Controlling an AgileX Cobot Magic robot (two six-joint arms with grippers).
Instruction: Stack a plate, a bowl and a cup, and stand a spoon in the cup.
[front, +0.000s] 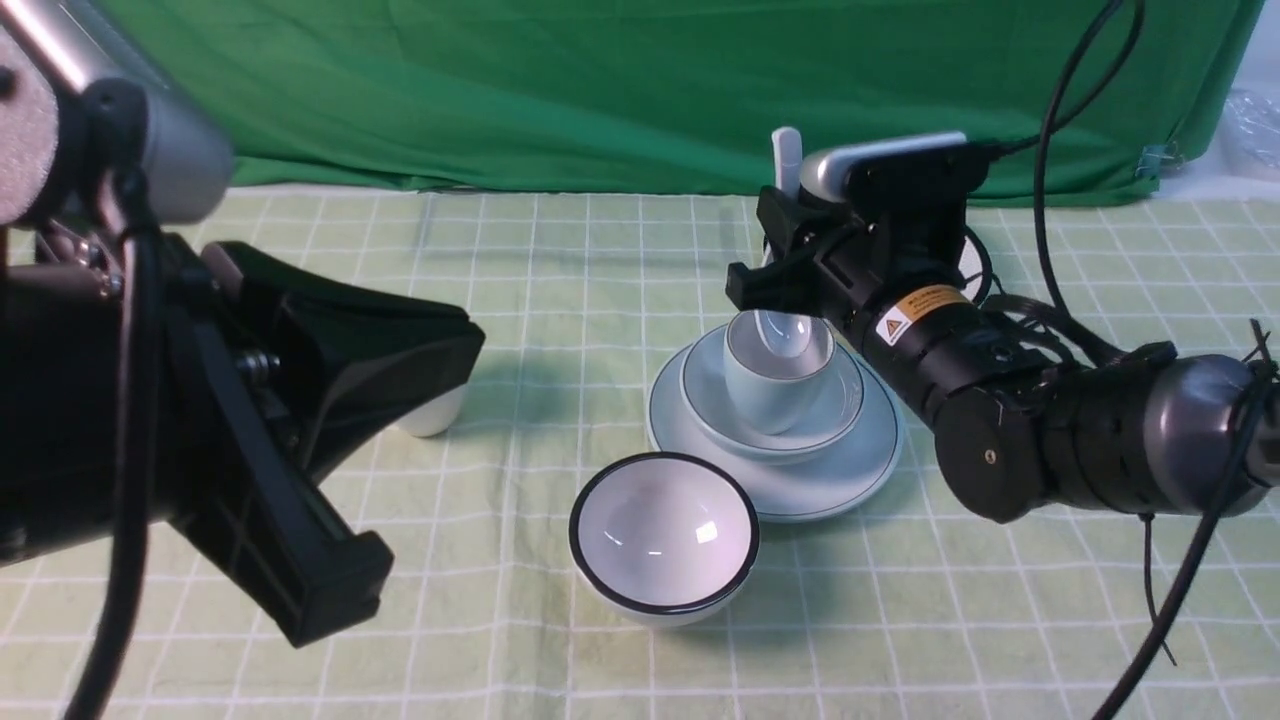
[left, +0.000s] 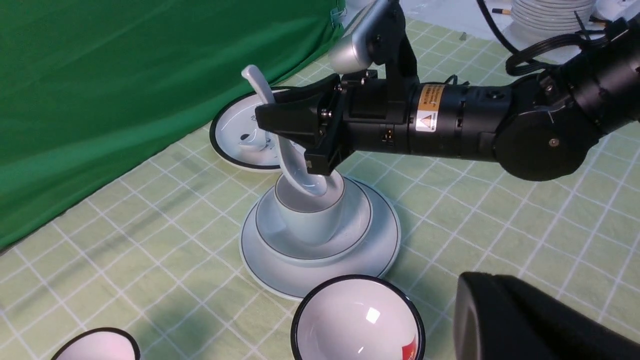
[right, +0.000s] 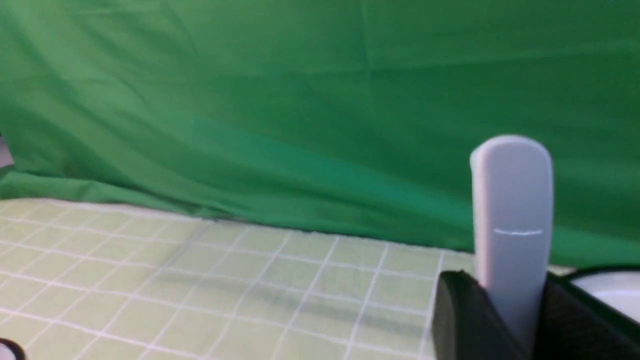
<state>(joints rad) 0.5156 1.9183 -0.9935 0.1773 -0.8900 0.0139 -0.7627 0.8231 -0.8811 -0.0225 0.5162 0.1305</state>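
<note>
The pale plate (front: 830, 480) lies on the checked cloth with the shallow bowl (front: 845, 405) on it and the small cup (front: 770, 400) standing in the bowl. My right gripper (front: 780, 250) is shut on the handle of the white spoon (front: 787, 160), just above the cup. The spoon's bowl end dips into the cup's mouth (left: 312, 187), and its handle (right: 512, 210) points up between the jaws. At the left my left gripper (front: 465, 350) hangs shut with nothing in it, well away from the stack.
A black-rimmed white bowl (front: 663, 535) stands just in front of the plate. A black-rimmed plate with a figure (left: 240, 135) lies behind the stack. A white cup (front: 432, 412) sits half hidden behind my left gripper. A green backdrop closes off the far side.
</note>
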